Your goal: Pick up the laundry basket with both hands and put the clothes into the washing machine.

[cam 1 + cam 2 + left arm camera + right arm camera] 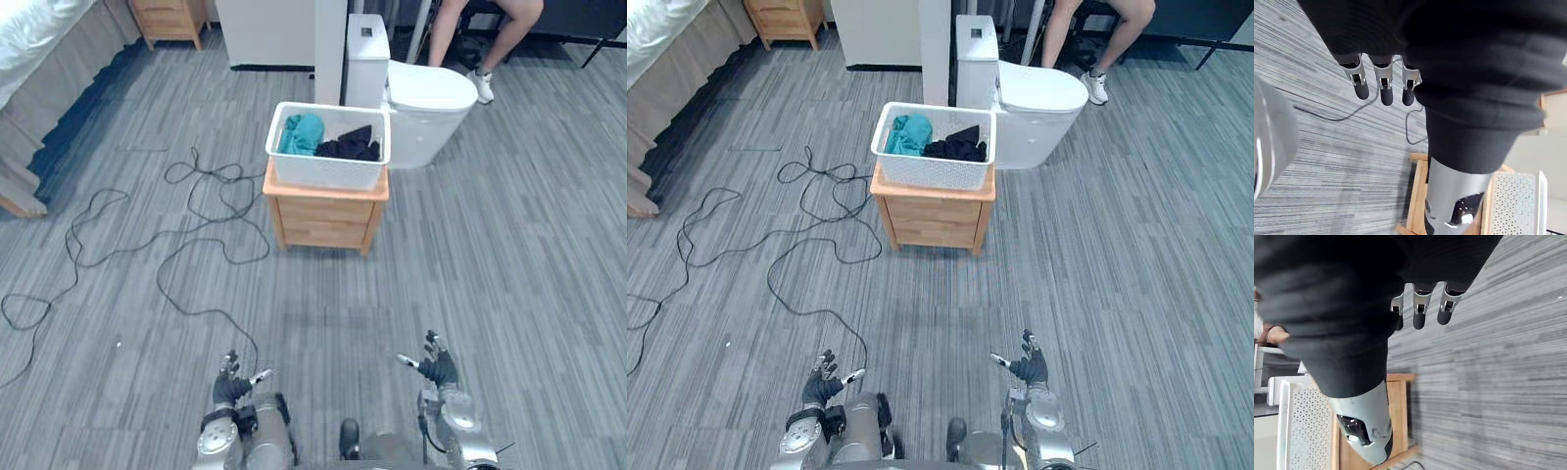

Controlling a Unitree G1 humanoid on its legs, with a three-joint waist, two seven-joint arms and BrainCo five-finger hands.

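The white plastic laundry basket (328, 173) of clothes (304, 134) is sitting on a small wooden cabinet (325, 220), well ahead of the left hand (231, 388) and right hand (438, 368). Both are holding nothing, fingers spread wide.

Soft, even light is filling the room; the toilet (431, 98) is glaring white at one o'clock, while the wooden stand (325, 211) is casting a faint shadow onto the floor (509, 255).

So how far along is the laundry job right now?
Nothing looks done: the laundry basket sits on the wooden cabinet, teal and black clothes inside. Nothing in hand: the left robot hand and right robot hand are open, low and short of it. Left: grasp, lift, carry, load the washer.
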